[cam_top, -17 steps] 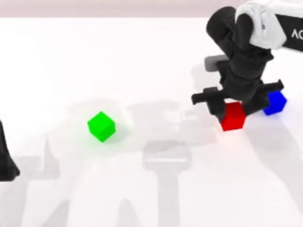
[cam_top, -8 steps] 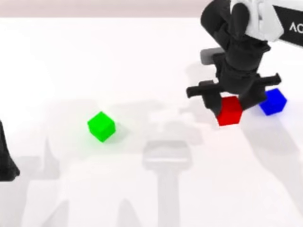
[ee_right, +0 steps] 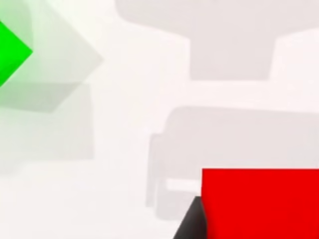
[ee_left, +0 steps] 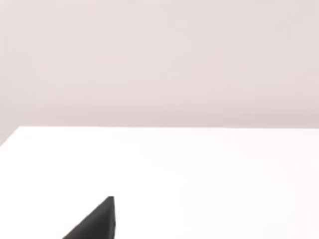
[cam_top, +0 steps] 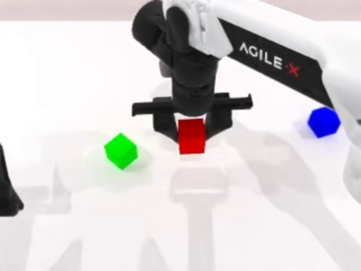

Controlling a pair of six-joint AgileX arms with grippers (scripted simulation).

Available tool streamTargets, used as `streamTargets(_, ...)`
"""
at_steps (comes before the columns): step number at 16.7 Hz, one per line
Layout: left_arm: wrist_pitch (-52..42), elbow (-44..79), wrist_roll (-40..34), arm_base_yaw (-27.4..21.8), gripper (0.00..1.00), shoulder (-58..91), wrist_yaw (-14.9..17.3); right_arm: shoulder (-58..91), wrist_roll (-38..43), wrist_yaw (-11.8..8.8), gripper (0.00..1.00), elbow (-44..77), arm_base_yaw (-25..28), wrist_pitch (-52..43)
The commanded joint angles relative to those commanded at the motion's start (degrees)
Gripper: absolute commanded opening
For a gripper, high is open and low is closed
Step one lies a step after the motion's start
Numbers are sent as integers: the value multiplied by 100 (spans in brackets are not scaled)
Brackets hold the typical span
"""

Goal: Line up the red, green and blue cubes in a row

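Now the right gripper [cam_top: 192, 127] grips the red cube [cam_top: 192, 136], held just right of the green cube [cam_top: 120, 151]; the blue cube [cam_top: 323, 122] sits well right of it.

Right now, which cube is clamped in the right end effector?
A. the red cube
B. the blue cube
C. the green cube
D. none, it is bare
A. In the top view the right end effector is shut on the red cube near the table's middle, while the green cube sits to its left and the blue cube lies apart at the right.
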Motion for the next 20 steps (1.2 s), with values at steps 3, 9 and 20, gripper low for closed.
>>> streamTargets(3,0,0,0,0,100,0,0,503,818,27,0,1050,597,-486)
streamTargets(9,0,0,0,0,100,0,0,806,1357,53,0,1627,1001,-790)
streamTargets(20,0,0,0,0,100,0,0,658,1370,47,0,-26,999,702)
